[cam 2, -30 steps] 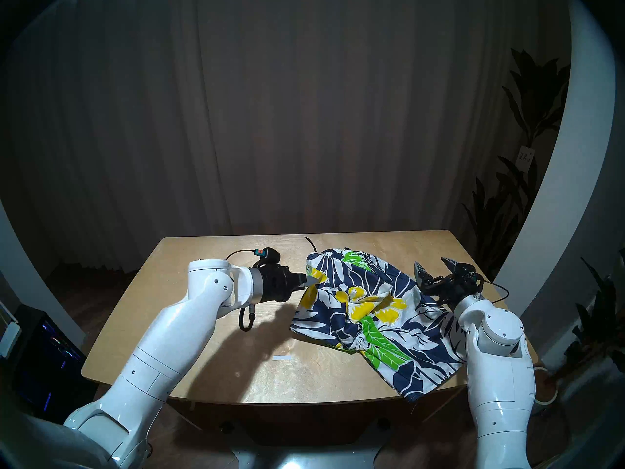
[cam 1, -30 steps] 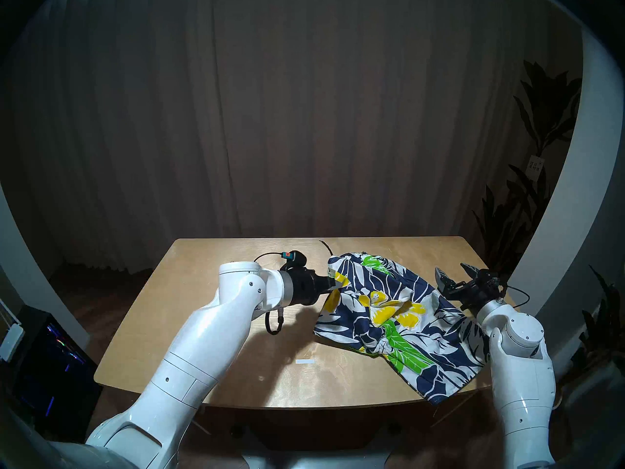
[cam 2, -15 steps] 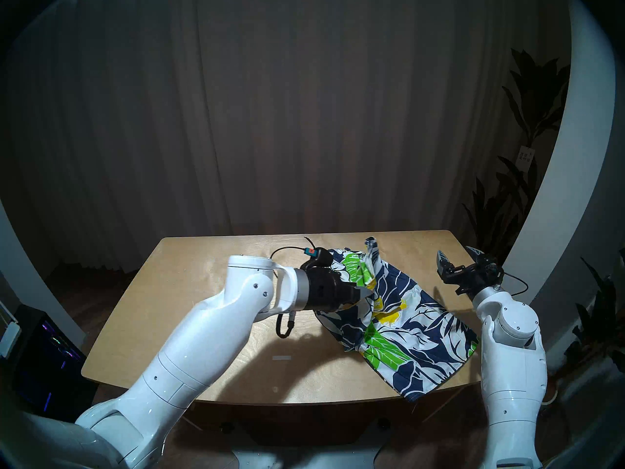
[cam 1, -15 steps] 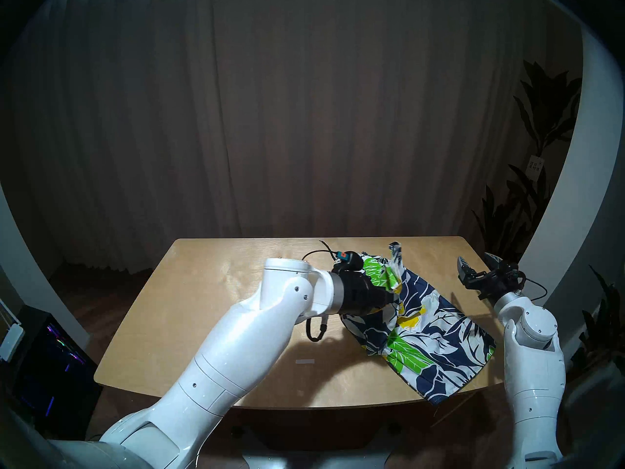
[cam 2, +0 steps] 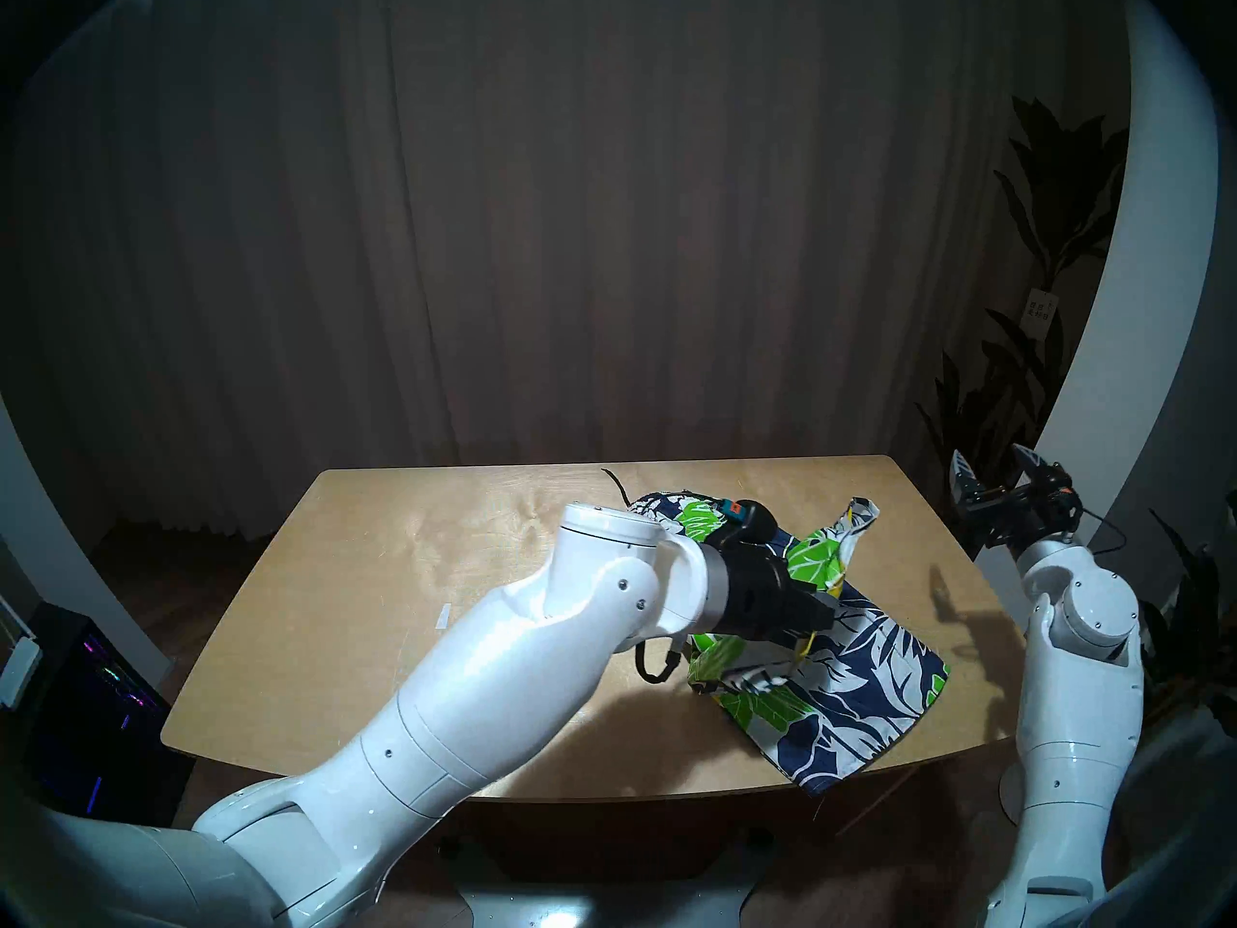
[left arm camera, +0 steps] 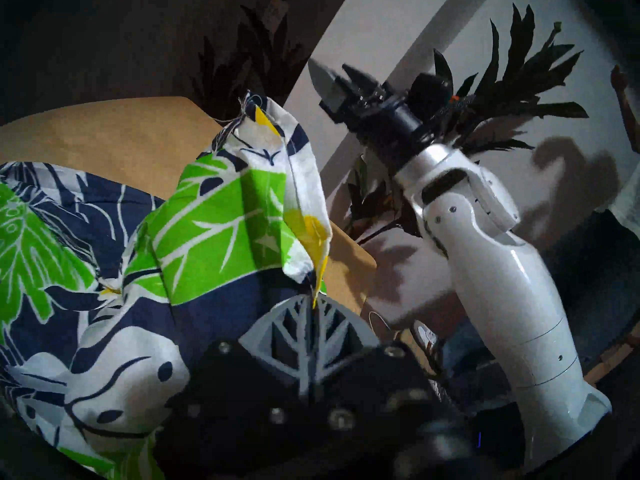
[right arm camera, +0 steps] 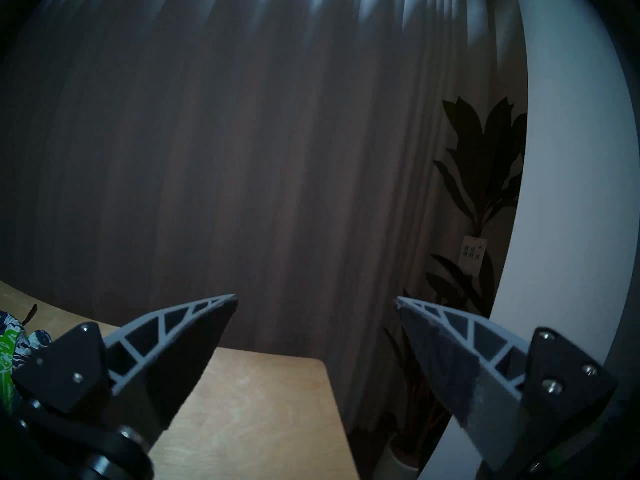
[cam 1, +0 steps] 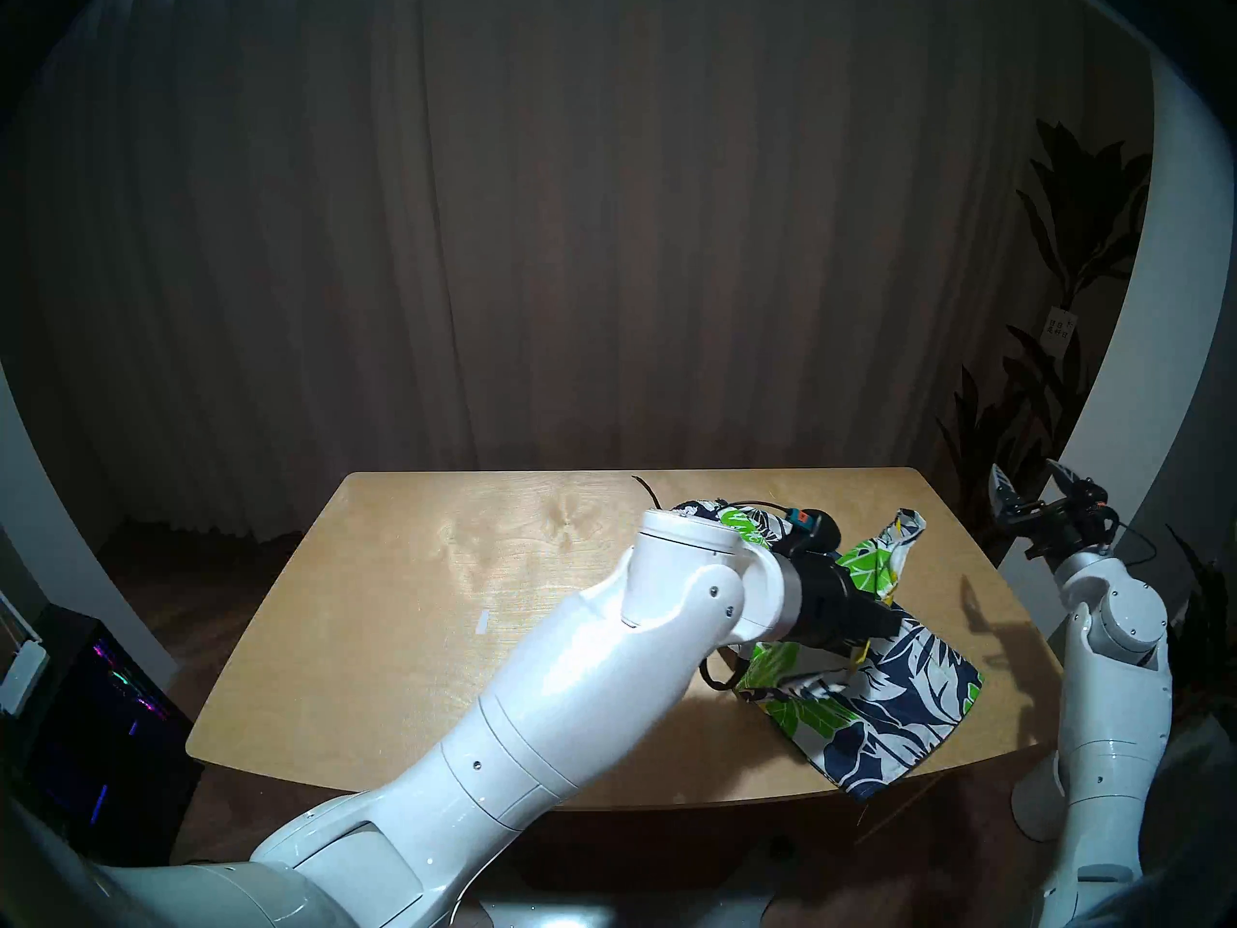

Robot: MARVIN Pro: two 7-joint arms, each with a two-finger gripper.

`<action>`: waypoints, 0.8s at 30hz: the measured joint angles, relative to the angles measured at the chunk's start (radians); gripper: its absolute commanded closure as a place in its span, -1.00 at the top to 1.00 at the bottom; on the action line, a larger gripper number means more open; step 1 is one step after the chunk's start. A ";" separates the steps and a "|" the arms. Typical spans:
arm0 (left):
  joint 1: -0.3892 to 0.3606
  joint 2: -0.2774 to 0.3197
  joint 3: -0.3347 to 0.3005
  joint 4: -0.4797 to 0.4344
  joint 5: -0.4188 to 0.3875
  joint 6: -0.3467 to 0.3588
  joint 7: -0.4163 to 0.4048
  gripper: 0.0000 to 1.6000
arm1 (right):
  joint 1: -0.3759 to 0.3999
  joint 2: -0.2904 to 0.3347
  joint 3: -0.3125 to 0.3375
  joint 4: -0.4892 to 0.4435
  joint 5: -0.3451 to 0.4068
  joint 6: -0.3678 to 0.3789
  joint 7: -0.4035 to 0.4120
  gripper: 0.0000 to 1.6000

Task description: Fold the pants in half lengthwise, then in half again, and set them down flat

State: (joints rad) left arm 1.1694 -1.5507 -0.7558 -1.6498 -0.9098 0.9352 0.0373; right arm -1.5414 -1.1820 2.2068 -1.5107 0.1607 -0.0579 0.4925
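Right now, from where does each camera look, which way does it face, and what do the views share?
Head stereo left: up on the head, looking down at the table and curtain; both arms, left claw shut on the shorts.
Head stereo right: beside it, nearly the same picture; right claw open.
Left wrist: behind its claw, facing across the shorts to the right arm and plant.
Right wrist: behind its open fingers, facing the curtain and the table corner.
Shared: table and shorts appear in all four.

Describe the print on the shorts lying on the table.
Navy with white leaves, bright green leaves and yellow flowers: the shorts show best in the left wrist view.
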 measured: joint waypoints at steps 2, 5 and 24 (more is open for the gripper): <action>-0.011 -0.024 0.016 0.036 0.010 -0.010 0.017 -1.00 | 0.008 0.024 0.025 0.003 -0.001 -0.005 0.017 1.00; -0.023 -0.047 0.028 0.078 0.021 -0.024 0.034 -1.00 | 0.012 0.049 0.051 0.009 -0.002 -0.010 0.037 1.00; -0.093 -0.171 0.112 0.265 -0.005 -0.025 -0.022 -0.96 | 0.008 0.196 0.145 0.169 -0.034 -0.099 0.183 1.00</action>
State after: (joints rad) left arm 1.0766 -1.7216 -0.6437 -1.3844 -0.9153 0.9100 0.0151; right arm -1.5336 -0.9862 2.3517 -1.3416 0.1269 -0.1571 0.6751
